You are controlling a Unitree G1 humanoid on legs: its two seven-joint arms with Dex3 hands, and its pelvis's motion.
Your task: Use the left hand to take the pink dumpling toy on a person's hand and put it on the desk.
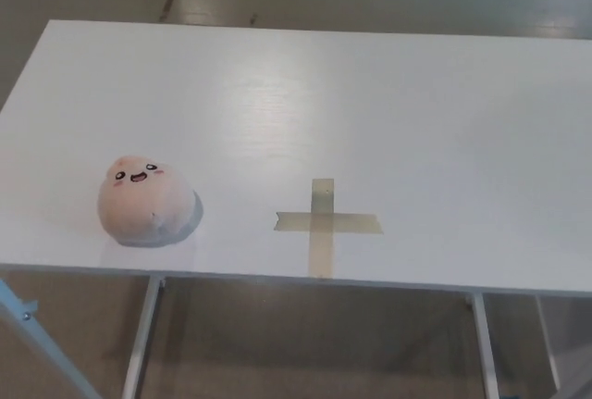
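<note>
1. Presently on the counter (pixel 388 93): one pink dumpling toy (pixel 146 202), resting upright near the left front edge, smiling face turned up and toward the viewer, free of any grip.
2. Also on the counter: a tape cross (pixel 325 224), to the right of the toy and apart from it, close to the near edge.
3. Left hand: not in view; whether its fingers are apart or together cannot be told.
4. Right hand: not in view; same remark.
5. Person's hand: none visible.
6. Task status, as judged: the toy already lies on the counter, so the placing appears done; nothing remains but to keep clear.
7. Handling note: the toy looks soft and rounded, sitting on a flattish base, so it seems settled. Any retreat of the left arm is best kept high and to the left, away from the toy, since a brush could roll it off the near edge just beside it.
</note>
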